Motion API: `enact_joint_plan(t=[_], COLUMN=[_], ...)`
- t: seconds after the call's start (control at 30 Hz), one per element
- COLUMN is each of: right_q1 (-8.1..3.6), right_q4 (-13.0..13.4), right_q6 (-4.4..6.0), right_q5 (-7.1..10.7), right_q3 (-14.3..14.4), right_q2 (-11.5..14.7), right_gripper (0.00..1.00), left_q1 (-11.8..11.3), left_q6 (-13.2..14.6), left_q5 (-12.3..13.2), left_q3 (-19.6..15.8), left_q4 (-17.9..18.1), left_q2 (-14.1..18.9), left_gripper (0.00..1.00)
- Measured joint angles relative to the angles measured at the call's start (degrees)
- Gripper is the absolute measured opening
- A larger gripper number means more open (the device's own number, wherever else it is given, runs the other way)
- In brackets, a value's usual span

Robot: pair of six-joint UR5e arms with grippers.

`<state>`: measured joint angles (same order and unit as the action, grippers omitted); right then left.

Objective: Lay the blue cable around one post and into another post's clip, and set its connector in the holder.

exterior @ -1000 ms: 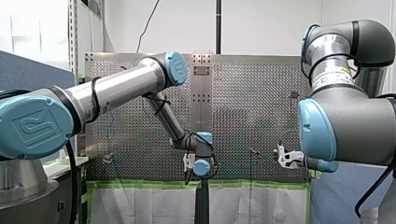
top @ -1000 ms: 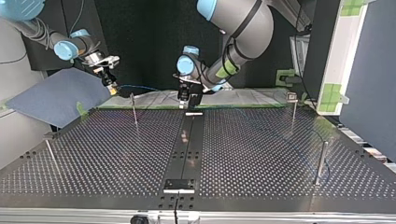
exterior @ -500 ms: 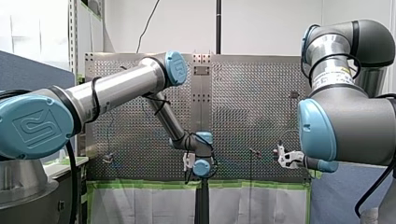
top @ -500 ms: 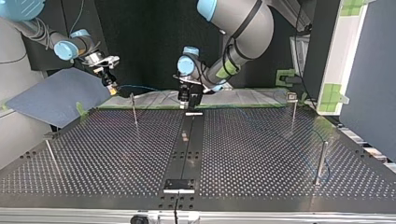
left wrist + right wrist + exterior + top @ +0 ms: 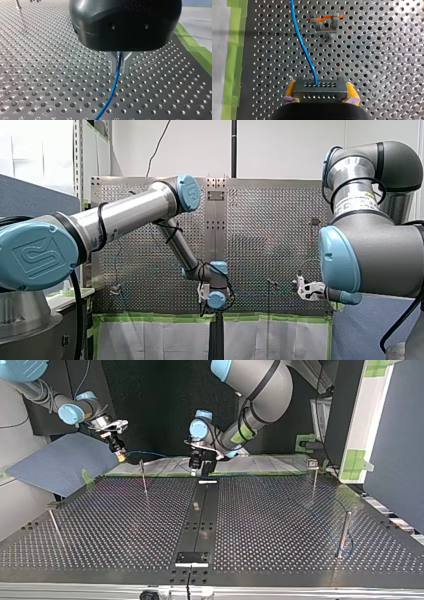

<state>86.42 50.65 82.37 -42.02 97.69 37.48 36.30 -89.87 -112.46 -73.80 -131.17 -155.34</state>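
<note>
In the left wrist view my left gripper (image 5: 119, 68) hangs low over the perforated table (image 5: 50, 75), its metal fingers shut on the thin blue cable (image 5: 113, 88), which trails away beneath it. In the top view this gripper (image 5: 196, 463) is at the far end of the black centre strip (image 5: 200, 525). My right gripper (image 5: 321, 92) has yellow pads shut on the grey connector block (image 5: 319, 86). The blue cable (image 5: 303, 47) leaves the block and runs ahead past a clip with an orange bar (image 5: 325, 23). In the top view my right gripper (image 5: 119, 450) is held above the table's far left corner.
Thin posts stand at the top view's left (image 5: 144, 476), near left (image 5: 54, 525), far right (image 5: 314, 477) and near right (image 5: 344, 532). A dark plate (image 5: 191, 558) lies at the strip's near end. Green tape (image 5: 235, 50) and white sheeting edge the table.
My left gripper has shifted slightly toward the top view's left. My right arm has stayed still.
</note>
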Motion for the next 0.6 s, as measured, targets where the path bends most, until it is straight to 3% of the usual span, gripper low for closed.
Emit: enact_joint_plan(t=[0.1, 0.6], right_q1=[0.01, 0.03], right_q4=[0.04, 0.22], right_q6=[0.0, 0.06], right_q5=[0.0, 0.0], right_q3=[0.0, -0.01], right_q2=[-0.02, -0.07], right_gripper=[0.0, 0.0], left_q1=[0.01, 0.26], left_q6=[0.01, -0.03], left_q5=[0.01, 1.25], left_q3=[0.0, -0.09], left_q4=[-0.04, -0.05], left_q2=[0.01, 0.0], left_gripper=[0.0, 0.0])
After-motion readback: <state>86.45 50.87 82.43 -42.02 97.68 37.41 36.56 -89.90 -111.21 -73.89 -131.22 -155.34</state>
